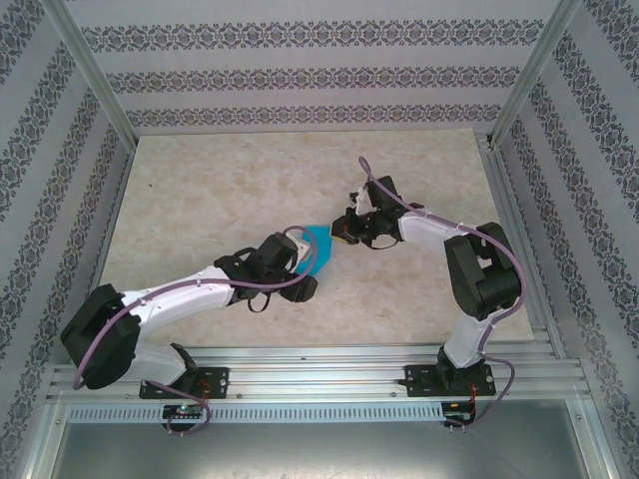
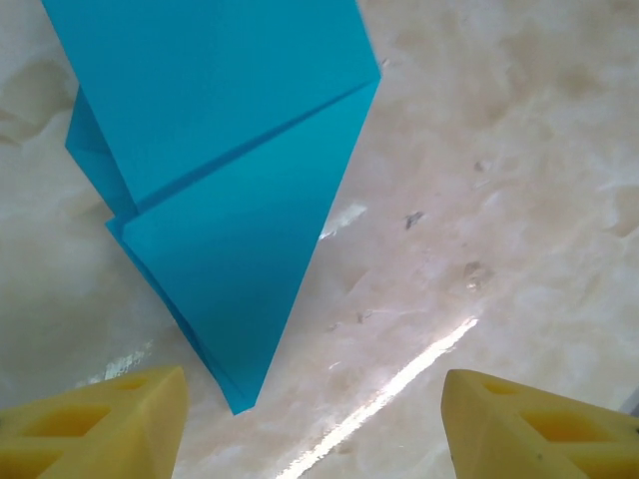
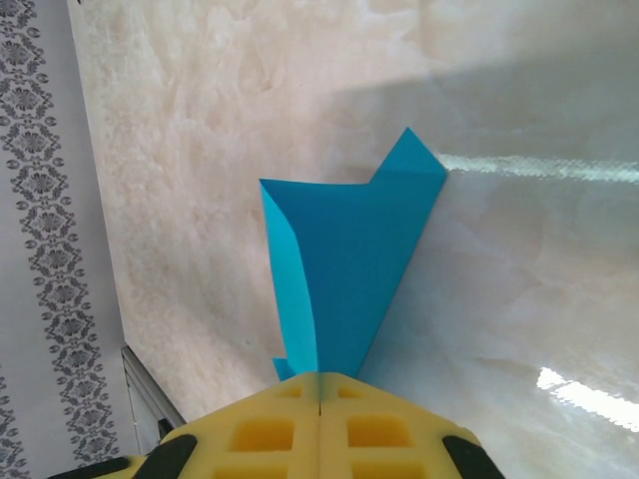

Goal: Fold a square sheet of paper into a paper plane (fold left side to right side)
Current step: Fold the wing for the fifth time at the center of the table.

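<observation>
The folded paper (image 3: pixel 349 259), light, limp and easily creased, is pinched at one end by the right claw (image 3: pixel 319 379) over the table (image 3: pixel 200 120). The left claw (image 2: pixel 312 414) is spread wide and empty beside its tip. Layered folds are judged the firmest hold.

No legible text — no labels

Left arm (image 1: pixel 170 299): stretched low from the near-left base toward mid-table, wrist angled right.
Left jaws: spread wide, yellow pads (image 2: pixel 100 424) well apart, gripping nothing.
Right arm (image 1: pixel 429 230): elbow raised, forearm reaching left toward the other wrist.
Right jaws: pressed together, pinching one end of the paper (image 3: pixel 349 259).
</observation>
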Robot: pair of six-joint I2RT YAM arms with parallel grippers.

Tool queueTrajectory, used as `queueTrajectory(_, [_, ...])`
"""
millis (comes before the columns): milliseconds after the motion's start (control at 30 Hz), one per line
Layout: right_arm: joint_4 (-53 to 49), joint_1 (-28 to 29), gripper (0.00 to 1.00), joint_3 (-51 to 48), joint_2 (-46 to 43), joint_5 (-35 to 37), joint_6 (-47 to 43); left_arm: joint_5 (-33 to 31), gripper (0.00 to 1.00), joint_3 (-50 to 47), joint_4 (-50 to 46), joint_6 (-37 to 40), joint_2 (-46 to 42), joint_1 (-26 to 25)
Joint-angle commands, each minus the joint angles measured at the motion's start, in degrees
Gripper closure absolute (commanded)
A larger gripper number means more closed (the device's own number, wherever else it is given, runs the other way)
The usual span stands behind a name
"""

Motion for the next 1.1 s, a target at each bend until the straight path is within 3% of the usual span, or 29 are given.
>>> queueTrajectory(0, [-4.2, 0.7, 1.00, 2.6, 1.0, 1.6, 1.7, -5.5, 0.30, 3.7, 0.6, 1.9, 3.4, -1.3])
queueTrajectory(533, [-3.9, 1.5, 1.00, 4.2, 4.6, 1.7, 3.5, -15.8, 0.34, 10.5, 2.0, 2.7, 16.7, -5.4])
queueTrajectory(833, [-4.5, 1.8, 1.00, 5.2, 6.1, 1.6, 3.5, -22.7, 0.46, 13.2, -0.7, 2.1, 19.6, -5.8])
queueTrajectory(1067, [-4.8, 1.9, 1.00, 6.2, 7.2, 2.1, 3.5, -22.7, 0.64, 12.9, -0.4, 2.2, 20.3, -5.8])
